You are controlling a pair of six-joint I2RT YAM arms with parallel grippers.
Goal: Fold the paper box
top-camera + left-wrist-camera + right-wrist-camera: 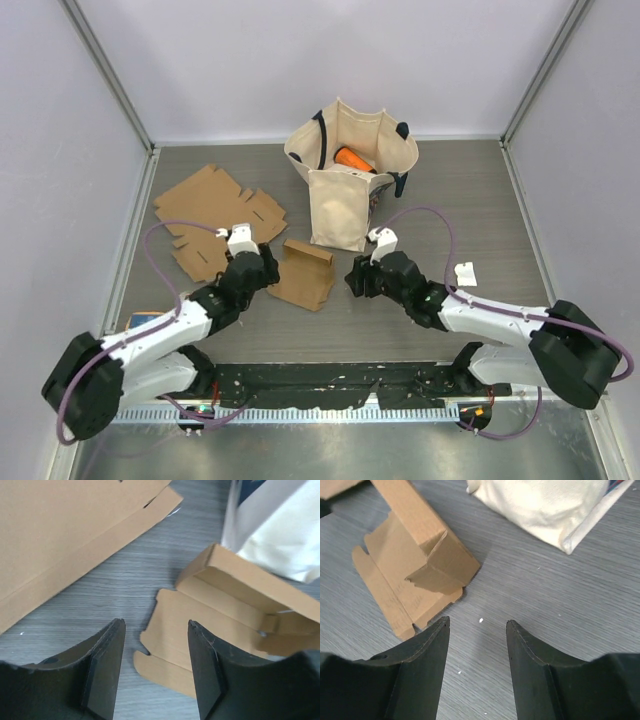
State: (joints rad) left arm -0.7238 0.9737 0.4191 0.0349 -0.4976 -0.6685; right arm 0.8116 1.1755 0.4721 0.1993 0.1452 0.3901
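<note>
Top view: the paper box [303,272], partly folded with one end wall raised, is lying on the table [480,200] near the front centre, just in front of a cloth bag [350,185] that is standing upright with an orange object [352,158] showing inside. Flat cardboard sheets [215,215] are lying at the back left. The left gripper [264,268] is sitting at the box's left edge and the right gripper [354,278] just off its right edge; a small white scrap [465,272] is lying further right. Left wrist view: the left gripper [156,647] is holding its jaws apart with nothing clamped; the box [235,605] is lying ahead and to the right, its flat flap showing between the fingers, the cardboard sheets [65,530] filling the upper left, the bag [280,525] the upper right. Right wrist view: the right gripper [477,645] is also standing apart and empty over bare table, the box [415,565] lying ahead to the left, the bag [545,505] beyond
</note>
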